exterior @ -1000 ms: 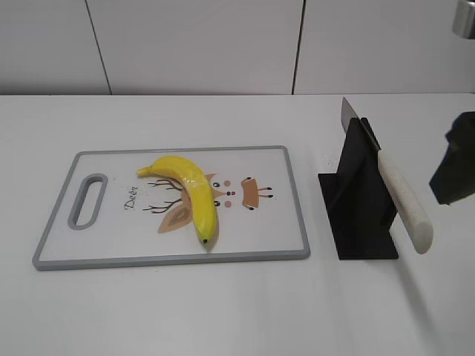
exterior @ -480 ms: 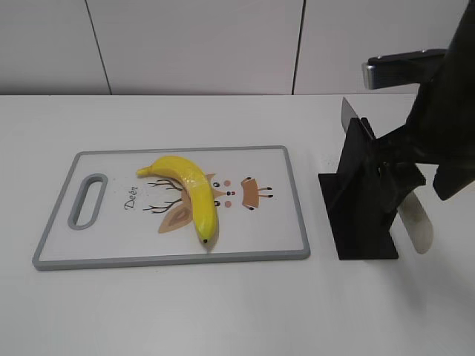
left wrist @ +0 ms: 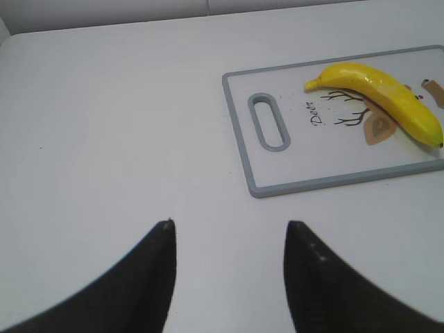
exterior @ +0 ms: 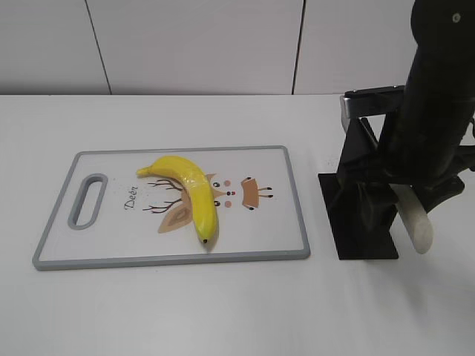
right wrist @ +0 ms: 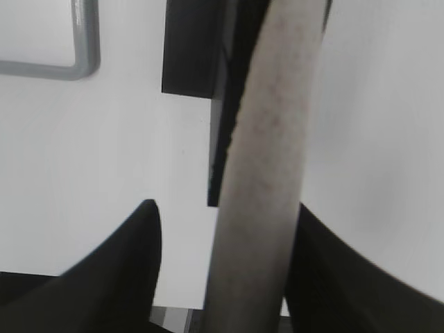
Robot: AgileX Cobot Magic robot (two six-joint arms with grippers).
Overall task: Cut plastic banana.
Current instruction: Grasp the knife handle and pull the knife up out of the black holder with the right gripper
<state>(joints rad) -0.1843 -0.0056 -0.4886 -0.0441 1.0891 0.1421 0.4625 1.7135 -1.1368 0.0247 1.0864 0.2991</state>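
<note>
The plastic banana [exterior: 191,191] lies curved on the white cutting board [exterior: 171,258], dark tip toward the front; it also shows in the left wrist view [left wrist: 388,100]. A knife with a pale handle [exterior: 417,222] leans in a black stand [exterior: 356,222]. My right gripper [right wrist: 222,222] is open with the knife handle [right wrist: 267,146] between its fingers; the handle lies against the right finger, with a gap to the left one. My left gripper [left wrist: 229,225] is open and empty over bare table, left of the board [left wrist: 239,132]. It is out of the exterior view.
The black stand [right wrist: 191,48] has a flat base plate on the table right of the board. My right arm [exterior: 434,111] comes down from above and hides most of the knife. A white wall runs along the back.
My right arm has swung in from the right edge and come down over the stand, and its fingers now straddle the knife handle. The banana, board and knife have not moved.
</note>
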